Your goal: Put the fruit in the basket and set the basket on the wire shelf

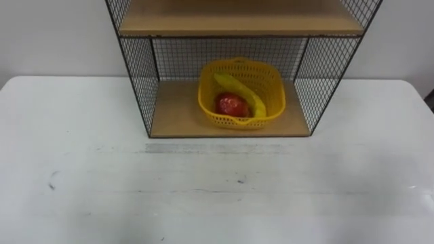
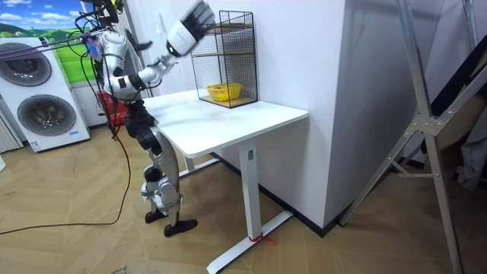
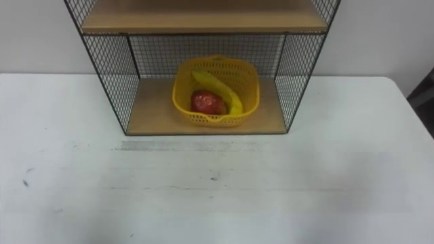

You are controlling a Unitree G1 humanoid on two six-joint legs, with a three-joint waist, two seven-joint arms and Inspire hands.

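— What are the fingers doing?
— They are wide open. The right hand [image 2: 200, 14] is raised high beside the wire shelf [image 1: 139, 74] in the room view.
— And the fruit?
— A banana [image 1: 245, 93] and a red fruit [image 1: 232, 105] lie touching in the yellow basket [image 1: 239, 123], which stands on the shelf's bottom board.
— What hems it in?
— Mesh walls on both sides and at the back, and a wooden board [image 1: 237, 19] above. The front is open toward the white table [image 1: 203, 196]. Washing machines [image 2: 42, 106] stand behind the robot.
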